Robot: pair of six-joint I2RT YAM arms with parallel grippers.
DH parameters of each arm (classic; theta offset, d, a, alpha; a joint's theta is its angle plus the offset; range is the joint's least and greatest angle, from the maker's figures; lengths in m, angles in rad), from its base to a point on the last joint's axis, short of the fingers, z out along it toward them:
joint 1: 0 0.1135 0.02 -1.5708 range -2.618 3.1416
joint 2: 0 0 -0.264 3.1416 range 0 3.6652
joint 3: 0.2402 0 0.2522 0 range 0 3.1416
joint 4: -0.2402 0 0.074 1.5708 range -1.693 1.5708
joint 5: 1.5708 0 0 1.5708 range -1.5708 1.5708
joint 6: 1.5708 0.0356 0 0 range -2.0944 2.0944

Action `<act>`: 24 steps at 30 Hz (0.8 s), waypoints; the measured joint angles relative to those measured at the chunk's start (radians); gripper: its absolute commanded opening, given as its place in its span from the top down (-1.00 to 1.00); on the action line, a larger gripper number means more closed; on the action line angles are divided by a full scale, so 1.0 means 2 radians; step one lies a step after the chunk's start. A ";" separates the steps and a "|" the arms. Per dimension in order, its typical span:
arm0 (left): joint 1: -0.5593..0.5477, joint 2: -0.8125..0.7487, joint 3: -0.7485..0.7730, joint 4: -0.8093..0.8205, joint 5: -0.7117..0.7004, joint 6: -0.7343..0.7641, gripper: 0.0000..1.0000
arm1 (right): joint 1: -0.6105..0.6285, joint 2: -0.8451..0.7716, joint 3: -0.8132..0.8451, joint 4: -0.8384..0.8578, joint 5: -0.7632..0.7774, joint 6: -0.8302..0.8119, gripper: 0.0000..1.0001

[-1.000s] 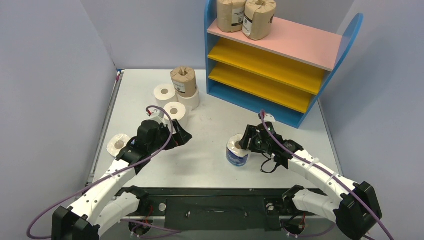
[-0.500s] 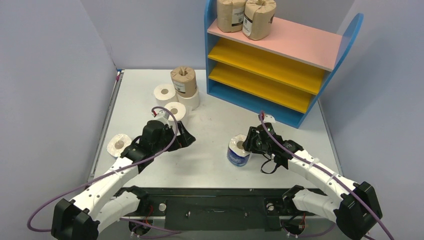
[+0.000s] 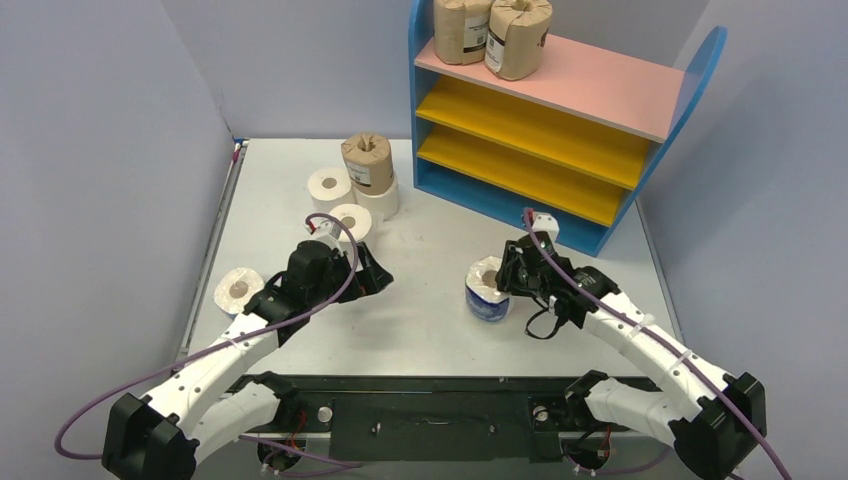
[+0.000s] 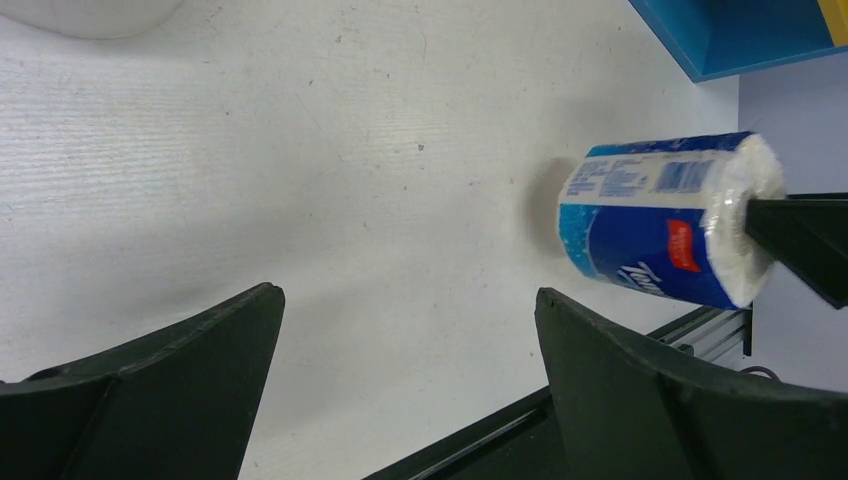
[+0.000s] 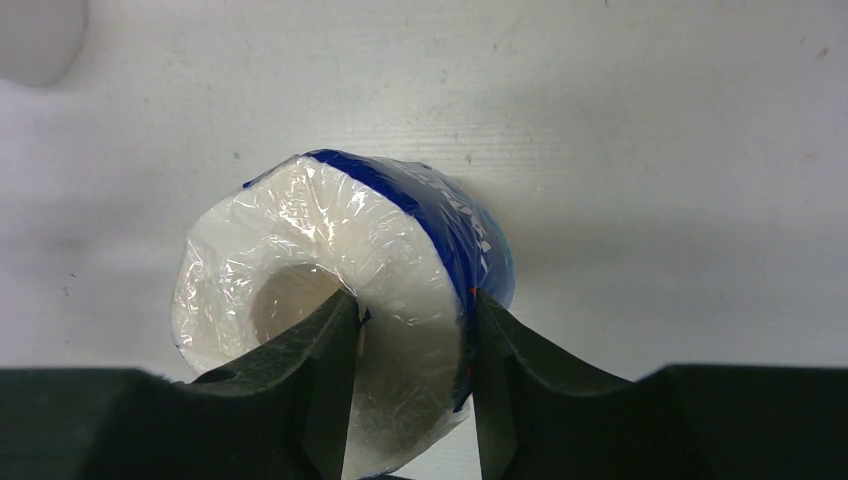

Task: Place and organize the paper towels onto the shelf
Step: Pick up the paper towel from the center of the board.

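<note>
1. Base rail (image 3: pixel 430 415): black, along the 6 o'clock edge. Both arms rose from it, with white shells and black joints, and purple cables (image 3: pixel 150 385) looped alongside.
2. Table (image 3: pixel 420 335): white, matt, finely ribbed and speckled with scuffs. Plain grey-lilac wall panels (image 3: pixel 100 150) enclosed it on three sides.
3. Left gripper (image 3: pixel 376 277): at 8 o'clock of centre, fingers spread wide with nothing between them.
4. Right gripper (image 5: pixel 410 330): at 4 o'clock, fingers pinched on the wall of the blue-and-white roll (image 5: pixel 330 240), one inside the hollow core and one against the outer wrap. The roll was tilted, its glossy film crinkled over the soft white end. Whether its base touched the table could not be told.
5. Lone white roll (image 3: pixel 238 290): at the 9 o'clock edge, upright with the core up, just beside the left arm.
6. Cluster at 10 o'clock: the near white roll (image 3: pixel 350 220) stood just beyond the left wrist, a cable crossing its front, with the far white roll (image 3: pixel 329 186) behind it. The stacked brown roll (image 3: pixel 366 160), paper-wrapped and labelled, stood on the bottom white roll (image 3: pixel 384 203).
7. Shelf (image 3: pixel 703 75): at 1 to 2 o'clock by the far wall, with rounded blue side panels, a pink top board (image 3: pixel 600 85) and two yellow lower boards (image 3: pixel 530 128). The pair of brown rolls (image 3: pixel 462 28) stood upright and touching at the pink board's left end.
</note>
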 measured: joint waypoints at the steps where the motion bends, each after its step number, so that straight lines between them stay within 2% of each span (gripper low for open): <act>1: 0.000 0.001 0.000 0.001 0.000 0.000 -0.93 | 0.000 -0.001 0.013 -0.007 0.004 -0.004 0.45; 8: 0.000 0.011 0.004 0.007 -0.001 0.000 -0.93 | -0.031 0.002 0.152 -0.045 0.031 -0.035 0.45; 15: 0.000 0.049 0.072 0.024 -0.012 -0.007 -0.93 | -0.081 0.056 0.286 -0.061 0.049 -0.049 0.46; 18: 0.000 0.058 0.088 0.066 -0.020 -0.021 -0.93 | -0.095 0.082 0.324 -0.064 0.055 -0.048 0.46; 24: -0.001 0.092 0.082 0.227 -0.047 -0.049 -0.93 | -0.118 0.123 0.379 -0.062 0.061 -0.040 0.46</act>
